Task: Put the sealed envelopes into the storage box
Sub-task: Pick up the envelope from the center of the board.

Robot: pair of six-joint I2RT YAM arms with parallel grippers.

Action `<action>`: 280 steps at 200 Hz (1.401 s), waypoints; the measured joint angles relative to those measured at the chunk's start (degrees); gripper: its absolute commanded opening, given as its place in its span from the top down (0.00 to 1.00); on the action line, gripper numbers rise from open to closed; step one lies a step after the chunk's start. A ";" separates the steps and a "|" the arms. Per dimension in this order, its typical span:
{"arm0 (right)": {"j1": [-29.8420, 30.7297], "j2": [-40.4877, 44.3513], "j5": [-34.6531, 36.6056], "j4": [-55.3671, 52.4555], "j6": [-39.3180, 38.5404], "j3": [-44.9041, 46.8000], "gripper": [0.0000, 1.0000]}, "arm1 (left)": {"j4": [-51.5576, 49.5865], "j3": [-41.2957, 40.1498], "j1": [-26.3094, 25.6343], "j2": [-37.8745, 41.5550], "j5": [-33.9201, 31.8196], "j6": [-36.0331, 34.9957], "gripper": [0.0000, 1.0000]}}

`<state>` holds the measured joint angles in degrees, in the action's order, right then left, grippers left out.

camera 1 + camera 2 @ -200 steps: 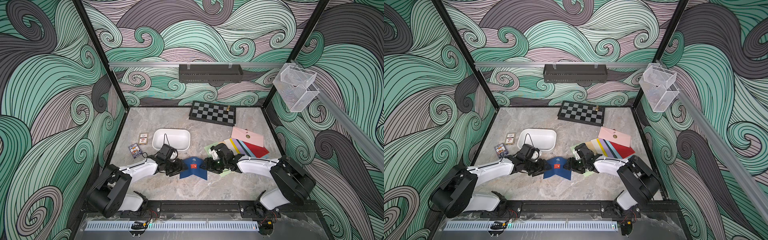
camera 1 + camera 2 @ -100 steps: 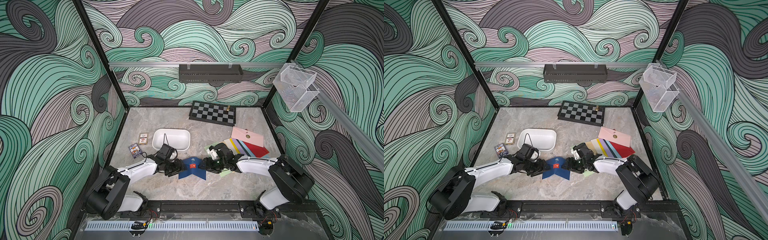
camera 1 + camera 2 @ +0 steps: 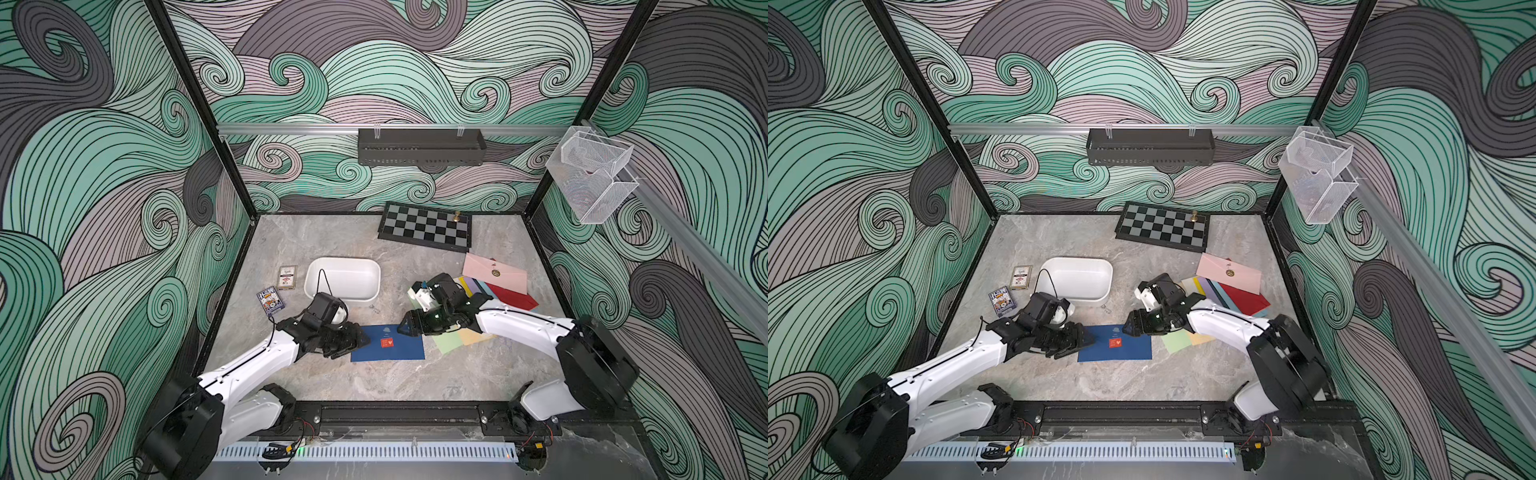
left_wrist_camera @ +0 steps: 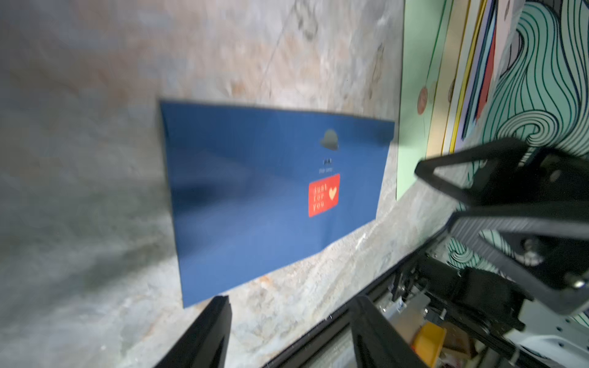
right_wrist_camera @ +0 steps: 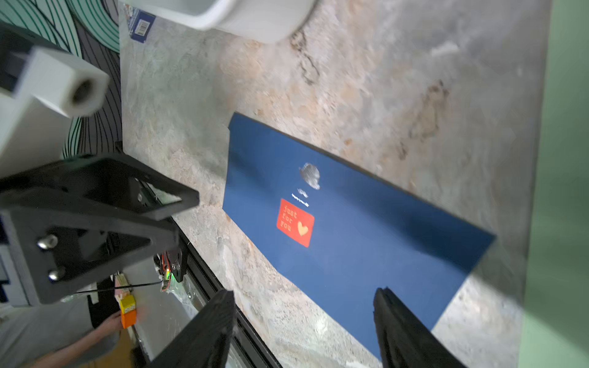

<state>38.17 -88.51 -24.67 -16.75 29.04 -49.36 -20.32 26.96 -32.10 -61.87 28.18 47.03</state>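
Observation:
A navy sealed envelope [image 3: 388, 343] [image 3: 1115, 343] with a red sticker lies flat on the marble table. My left gripper [image 3: 359, 338] [image 3: 1086, 340] stands open at its left short edge. The right gripper [image 3: 405, 328] [image 3: 1128, 328] stands open over its far right corner. In the wrist views the envelope [image 4: 255, 197] [image 5: 350, 229] lies ahead of each gripper [image 4: 290, 315] [image 5: 302, 306], with nothing held between the fingers. More sealed envelopes fan out at the right: pink [image 3: 494, 272], red [image 3: 511, 295], green [image 3: 446, 343]. The white storage box [image 3: 343, 278] [image 3: 1077, 276] sits empty behind the left arm.
Two card packs [image 3: 286, 277] [image 3: 270, 300] lie left of the box. A chessboard [image 3: 426, 226] with a small gold piece [image 3: 457, 215] lies at the back. A black tray [image 3: 419, 145] hangs on the back wall and a clear mesh bin [image 3: 590, 174] on the right rail.
The navy envelope was bowed up between the two grippers; now it lies flat and spread wider. Both grippers have risen a little.

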 measured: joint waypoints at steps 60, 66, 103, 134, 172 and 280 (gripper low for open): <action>0.00 -18.08 -2.40 -3.26 -9.62 -16.41 0.30 | 10.47 -5.03 -15.43 -3.58 1.42 10.73 0.40; 0.00 -19.10 -2.47 -3.43 -10.10 -16.87 0.30 | 11.69 -4.94 -15.67 -4.63 1.09 11.23 0.40; 0.09 -22.51 -4.44 -4.42 -11.80 -17.94 0.31 | 18.67 -2.69 -16.00 -12.61 -0.31 13.11 0.41; 0.70 -21.09 -5.22 -4.22 -12.07 -15.67 0.31 | 22.18 -0.28 -16.11 -16.83 -1.95 13.68 0.38; 0.55 -12.90 -4.92 -3.91 -10.32 -5.51 0.31 | 18.64 1.73 -16.39 -16.81 -5.16 13.38 0.36; 1.66 -4.02 -2.93 1.57 2.62 5.07 0.32 | 20.87 -2.40 -11.08 -11.87 -8.59 12.52 0.34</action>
<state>39.83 -92.53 -27.59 -15.18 31.66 -44.29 0.56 24.56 -43.18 -73.73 19.59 59.55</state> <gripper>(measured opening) 0.684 0.661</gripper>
